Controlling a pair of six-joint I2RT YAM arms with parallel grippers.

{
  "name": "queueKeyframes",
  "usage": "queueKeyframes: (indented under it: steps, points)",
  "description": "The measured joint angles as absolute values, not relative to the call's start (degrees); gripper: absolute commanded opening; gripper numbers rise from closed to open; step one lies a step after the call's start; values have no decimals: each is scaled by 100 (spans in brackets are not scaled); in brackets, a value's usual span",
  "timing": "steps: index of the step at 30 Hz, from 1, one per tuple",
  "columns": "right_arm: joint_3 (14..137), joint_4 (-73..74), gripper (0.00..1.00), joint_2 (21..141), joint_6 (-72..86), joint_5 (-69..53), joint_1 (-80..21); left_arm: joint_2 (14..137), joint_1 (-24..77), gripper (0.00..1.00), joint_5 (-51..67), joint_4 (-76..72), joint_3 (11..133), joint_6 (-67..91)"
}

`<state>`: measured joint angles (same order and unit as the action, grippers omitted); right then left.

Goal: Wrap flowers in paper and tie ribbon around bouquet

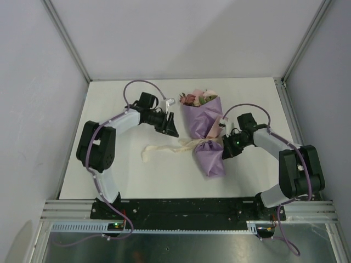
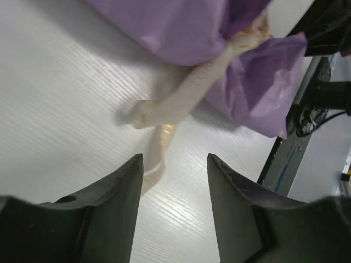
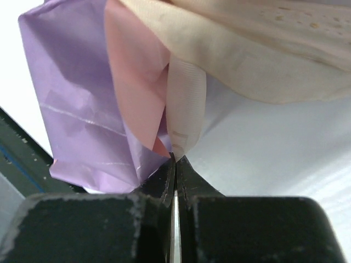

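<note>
At the middle of the desk (image 1: 120,175) the bouquet (image 1: 204,131) lies with its flowers (image 1: 196,98) at the far end. The ribbon (image 1: 162,149) crosses its pinched waist, one tail trailing left. The right tool (image 3: 175,159) is clenched on a fold of ribbon just beside the pink paper flap (image 3: 137,93). A pull from there could catch or tear that flap, or drag the light bouquet sideways and loosen the wrap. The left tool (image 2: 174,164) hovers released above the loose tail, holding nothing. The floppy strip could slip between its fingers and leave no knot.
</note>
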<state>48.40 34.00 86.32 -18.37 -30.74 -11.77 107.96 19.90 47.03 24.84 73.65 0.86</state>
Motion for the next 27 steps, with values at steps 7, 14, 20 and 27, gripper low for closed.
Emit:
queueKeyframes:
  steps: [7, 14, 20, 27]
  points:
    - [4845, 3295, 0, 8755, -1411, -3385, -1664, 9859, 2659, 57, 4827, 2272, 6853, 130]
    - [4847, 3229, 0, 8766, -1262, -3417, -1719, 9988, 3498, 53, 4842, 1632, 6919, 674]
    - [4847, 3229, 0, 8766, -1221, -3409, -1719, 10739, 3896, 50, 4595, 1302, 7279, 1109]
    - [4847, 3343, 0, 8766, -1369, -3365, -1653, 11301, 3951, 49, 4012, 1321, 7310, 1470]
